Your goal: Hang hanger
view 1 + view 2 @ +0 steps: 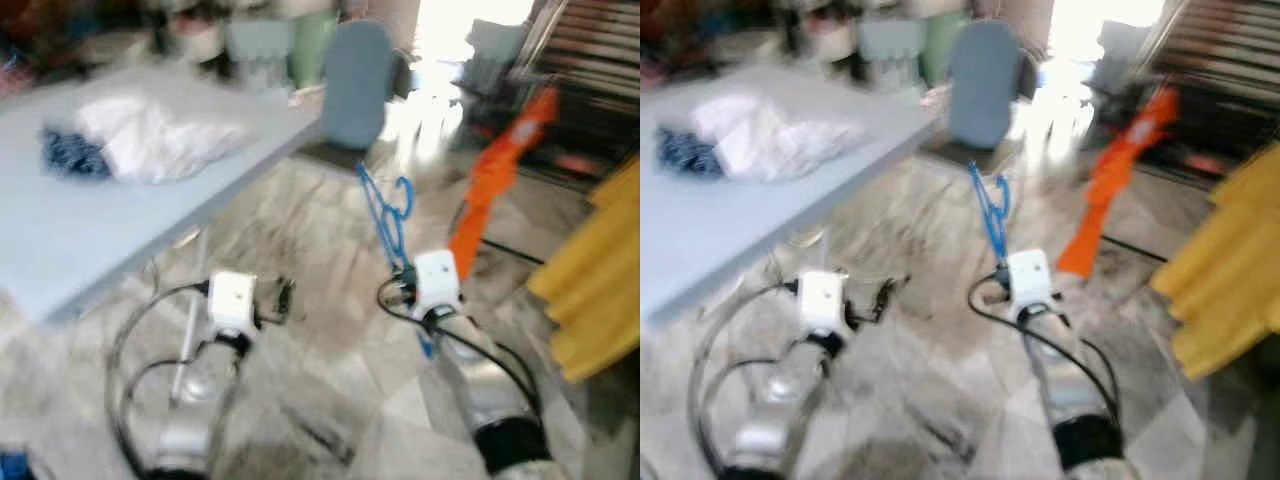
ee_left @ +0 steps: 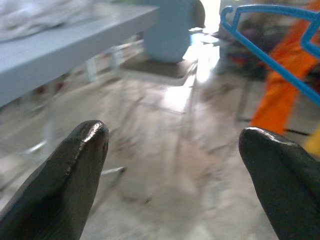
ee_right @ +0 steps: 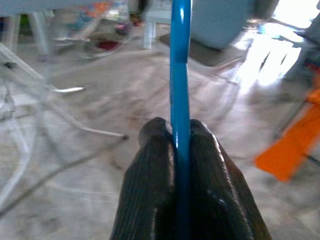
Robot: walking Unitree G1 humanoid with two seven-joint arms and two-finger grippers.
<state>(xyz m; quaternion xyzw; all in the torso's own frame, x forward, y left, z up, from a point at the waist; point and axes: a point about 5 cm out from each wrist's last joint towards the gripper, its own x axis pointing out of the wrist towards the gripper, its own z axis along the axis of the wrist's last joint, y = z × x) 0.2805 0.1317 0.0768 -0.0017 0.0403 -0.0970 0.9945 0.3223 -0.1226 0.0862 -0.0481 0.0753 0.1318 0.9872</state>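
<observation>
Two ribbed black fingers of the right pincer [image 3: 181,145] clamp the thin blue plastic hanger [image 1: 385,215], held upright over the mottled stone floor [image 1: 300,260], while the left pincer [image 2: 175,150] gapes empty beside the smooth grey worktop [image 1: 90,240].

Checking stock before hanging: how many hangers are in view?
1. The blue hanger is clamped in the right gripper, held up over the floor, hook uppermost. Others may hide among the yellow garments.
</observation>
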